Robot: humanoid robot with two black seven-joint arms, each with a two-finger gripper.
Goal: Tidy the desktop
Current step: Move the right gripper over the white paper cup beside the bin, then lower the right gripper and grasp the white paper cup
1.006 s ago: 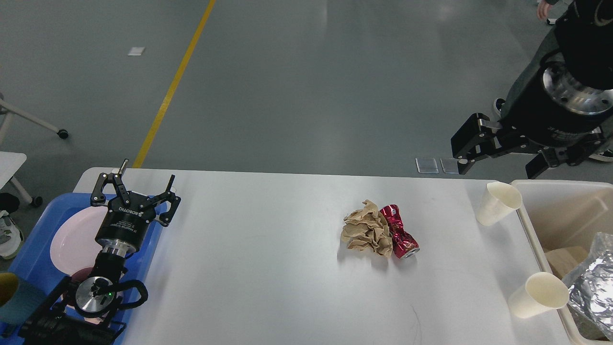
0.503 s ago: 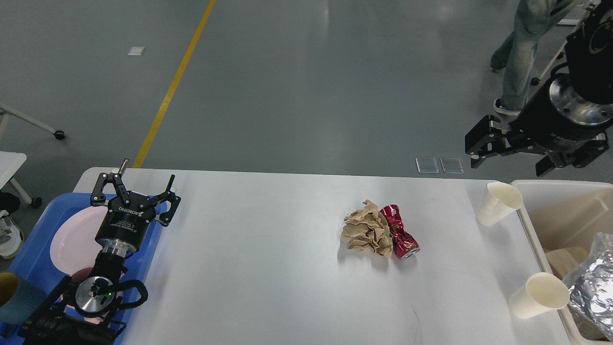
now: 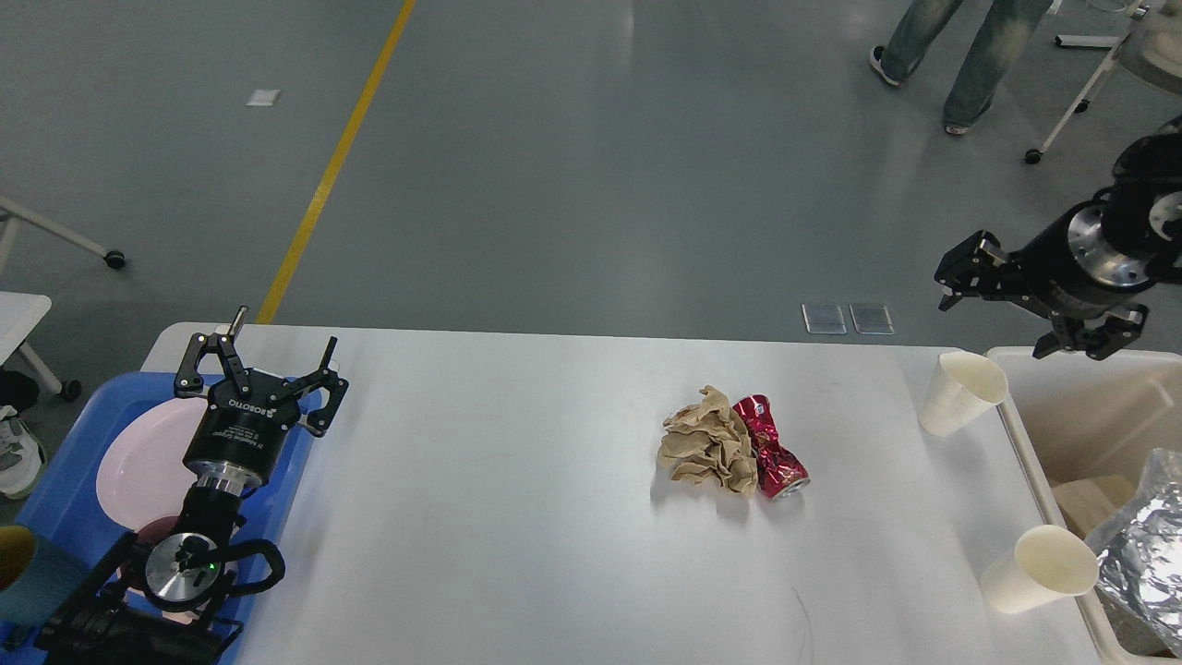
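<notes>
Left gripper [image 3: 261, 358]: you see it at lower left, fingers spread wide and pinching nothing, poised over the blue tray [image 3: 55, 480] and pink plate [image 3: 138, 457]; its spot matches the frame a second back.
Right gripper [image 3: 1016, 309]: you find it at the right edge, above the far rim of the cream bin [image 3: 1062, 369], fingers apart and empty. Since a second ago it has drawn toward the right edge and looks smaller.
Hidden or cut off: your right arm runs out of the frame at the right. The bin is cropped at right and bottom, and so is the crumpled foil [image 3: 1145, 554] in it. The tray and a teal cup [image 3: 28, 577] are clipped at the left edge. The left arm covers part of the plate.
Desktop [image 3: 517, 517]: it fills the lower half of the frame; its long axis runs left to right, and its near edge is cut by the bottom of the frame.
On the desktop: a crumpled brown paper [image 3: 706, 443] touches a crushed red can [image 3: 771, 448] right of centre. One paper cup [image 3: 960, 392] stands upright near the bin's far corner, another paper cup [image 3: 1039, 568] stands upright at lower right against the bin wall. None of these has shifted.
Background: a person's legs [image 3: 960, 46] now stand in the upper right, farther off than half a second ago.
</notes>
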